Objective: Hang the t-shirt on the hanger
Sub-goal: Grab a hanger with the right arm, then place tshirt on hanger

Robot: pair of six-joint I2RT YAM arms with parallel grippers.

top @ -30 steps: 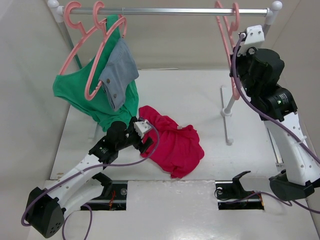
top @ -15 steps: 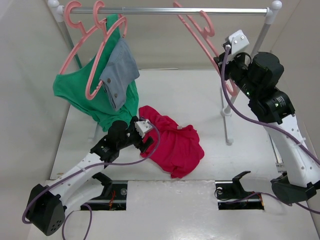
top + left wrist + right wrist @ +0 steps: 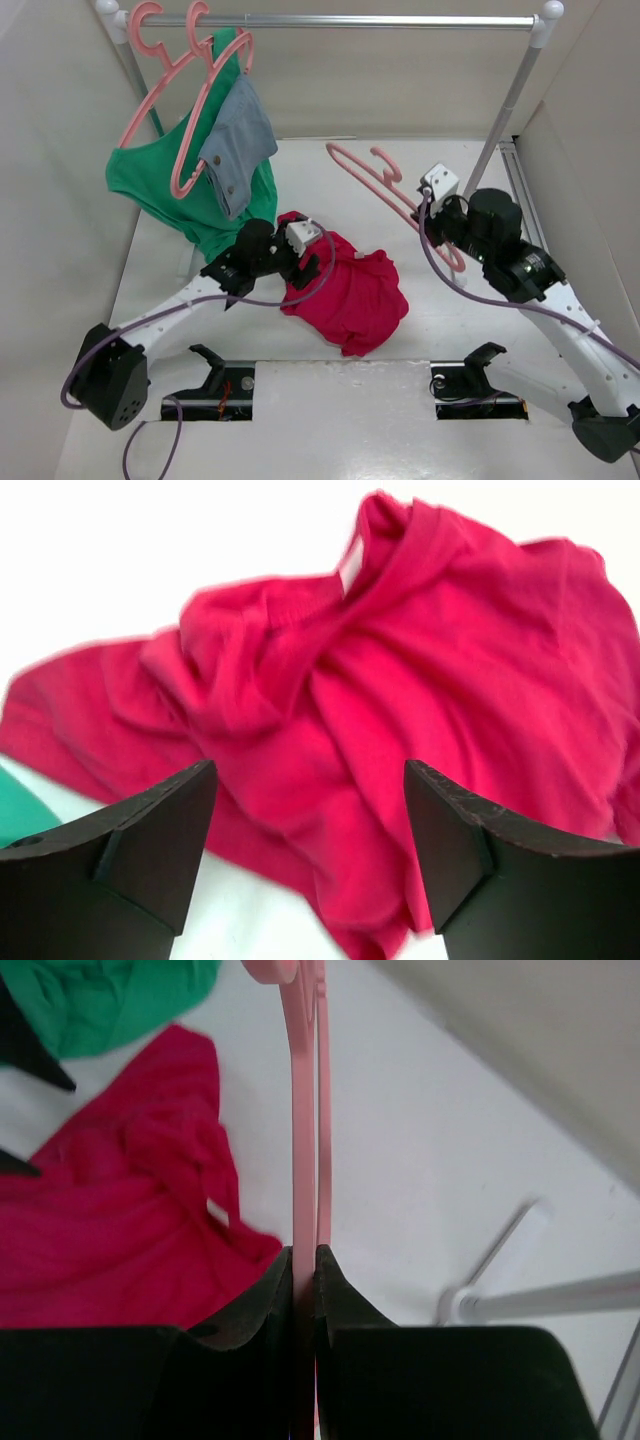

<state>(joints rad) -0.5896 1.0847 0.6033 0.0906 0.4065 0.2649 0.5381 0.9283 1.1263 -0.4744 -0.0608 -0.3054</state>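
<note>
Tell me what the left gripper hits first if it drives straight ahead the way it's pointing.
The t-shirt. The left gripper, jaws open, points at the crumpled red cloth, and the wrist view shows nothing between them. How far off it lies is unclear.

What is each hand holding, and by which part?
The right hand is shut on the hanger, pinching its thin frame, not the hook. The left hand is open over the t-shirt and holds nothing.

The left claw is hovering at the edge of the crumpled red t-shirt, which is lying to the claw's right. The right claw is gripping the pink hanger, whose hook is pointing away to the claw's left.
</note>
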